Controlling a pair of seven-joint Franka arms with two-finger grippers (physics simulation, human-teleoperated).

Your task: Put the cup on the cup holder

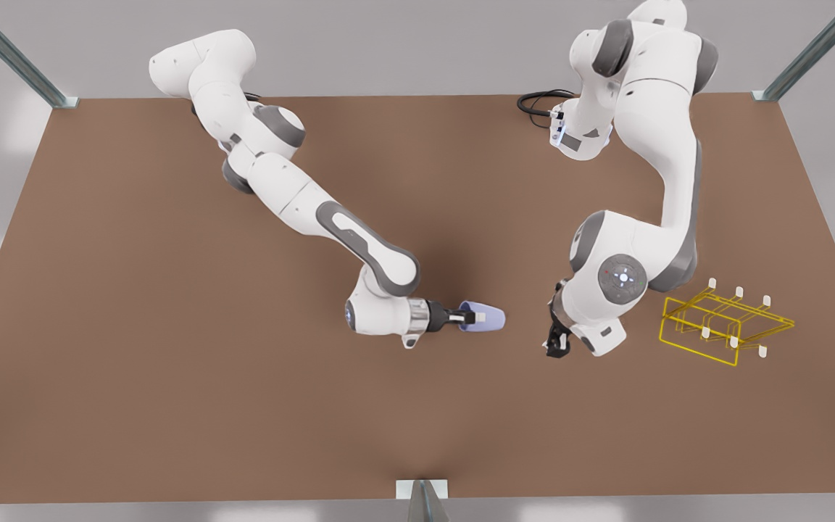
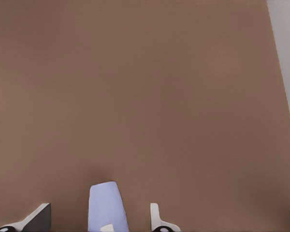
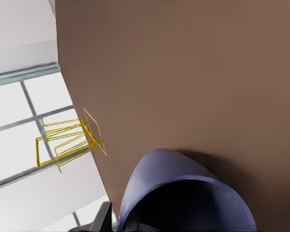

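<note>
Cup (image 1: pixel 488 319) was held on its side near the middle of the brown table (image 1: pixel 171 362), with its mouth turned toward the right gripper (image 1: pixel 470 317) and its narrow base toward the front view's right. The rim wall was pinched by that gripper, one finger inside the cup and one white-padded finger outside. Whether the cup touched the table could not be told. In the right wrist view, the cup's dark interior (image 3: pixel 183 203) was seen close up. The left gripper (image 1: pixel 555 346) was positioned nearby, on the front view's right of the cup, its fingers (image 2: pixel 154 217) spread apart and nothing grasped. The yellow cup holder (image 1: pixel 725 326) was placed beyond that arm, well apart from the cup.
</note>
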